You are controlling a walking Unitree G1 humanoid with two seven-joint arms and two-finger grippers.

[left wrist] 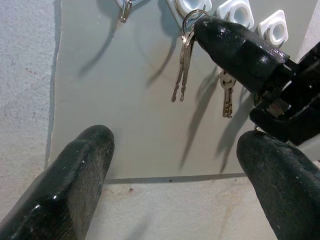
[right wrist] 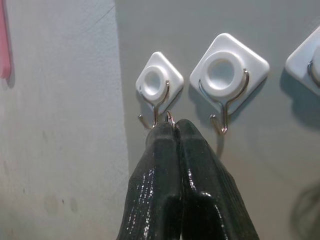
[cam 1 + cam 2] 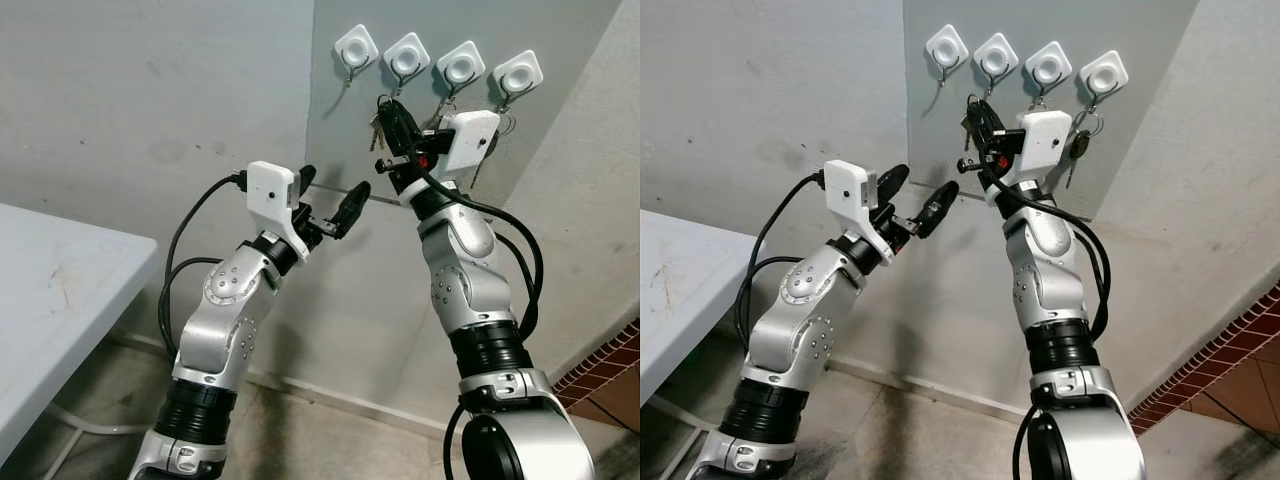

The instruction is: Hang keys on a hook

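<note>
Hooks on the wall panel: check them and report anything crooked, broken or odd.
Nothing stands out. The four white hooks sit in an even row on the grey panel, none visibly tilted or broken. Keys already hang from the two on the robot's right. The right hand holds a key ring just below the leftmost hook, not yet hung.

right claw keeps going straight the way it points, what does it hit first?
Probably the leftmost hook: the right claw, shut on the key ring, points just below it on the grey panel. Depth unclear.
</note>
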